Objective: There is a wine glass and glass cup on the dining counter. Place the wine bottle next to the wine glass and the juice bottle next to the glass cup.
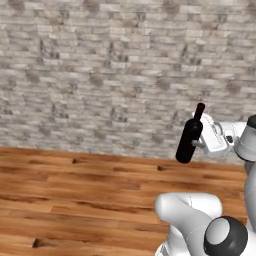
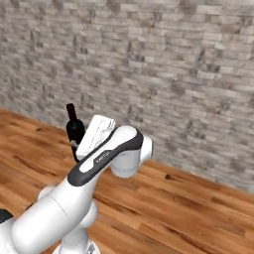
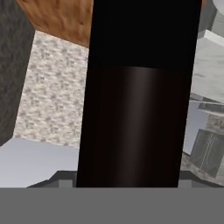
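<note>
Nearest the hand camera: the wine bottle (image 3: 135, 113) is filling the middle of the hand view, its black glass body running top to bottom with a soft vertical highlight. The bottle is sitting between the 2 finger tips, which are just showing at its lower left and lower right edges.

Left base view: the gripper (image 1: 200, 142) is clamping the wine bottle (image 1: 190, 137) at mid-body, well above the wooden floor (image 1: 75, 190). The bottle is tilting, neck and dark red top leaning up and to the right, base down and to the left. It is touching nothing but the gripper.

Right base view: the bottle's neck and shoulder (image 2: 74, 125) are showing just past the white hand, the lower body hidden behind it. The brick wall (image 2: 173, 64) is standing behind the bottle in both base views.
</note>
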{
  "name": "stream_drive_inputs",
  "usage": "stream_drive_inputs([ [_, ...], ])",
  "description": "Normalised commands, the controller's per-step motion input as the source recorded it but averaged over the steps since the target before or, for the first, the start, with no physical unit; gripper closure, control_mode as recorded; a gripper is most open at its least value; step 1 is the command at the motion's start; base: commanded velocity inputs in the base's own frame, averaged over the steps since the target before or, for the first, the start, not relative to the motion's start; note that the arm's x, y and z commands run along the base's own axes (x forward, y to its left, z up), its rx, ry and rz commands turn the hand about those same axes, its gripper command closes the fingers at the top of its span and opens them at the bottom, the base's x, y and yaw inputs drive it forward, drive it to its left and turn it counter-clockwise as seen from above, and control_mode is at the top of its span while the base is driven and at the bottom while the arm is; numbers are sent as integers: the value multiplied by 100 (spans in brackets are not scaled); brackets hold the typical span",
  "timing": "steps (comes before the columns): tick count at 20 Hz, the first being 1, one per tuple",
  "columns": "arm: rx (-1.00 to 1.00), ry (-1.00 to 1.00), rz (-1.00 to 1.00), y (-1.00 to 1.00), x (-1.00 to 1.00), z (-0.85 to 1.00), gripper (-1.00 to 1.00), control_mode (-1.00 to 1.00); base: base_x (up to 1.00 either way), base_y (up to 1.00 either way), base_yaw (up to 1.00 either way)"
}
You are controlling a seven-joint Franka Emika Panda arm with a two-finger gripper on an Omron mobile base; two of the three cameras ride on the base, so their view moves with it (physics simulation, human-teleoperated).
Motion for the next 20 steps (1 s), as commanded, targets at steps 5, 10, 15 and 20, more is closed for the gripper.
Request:
stream_drive_inputs([
  [5, 0, 0, 0, 0, 0, 0, 100, 100, 31, 20, 41],
  [10, 0, 0, 0, 0, 0, 0, 100, 100, 48, -2, 52],
  [15, 0, 0, 0, 0, 0, 0, 100, 100, 57, -22, 65],
  [20, 0, 0, 0, 0, 0, 0, 100, 100, 29, -41, 65],
])
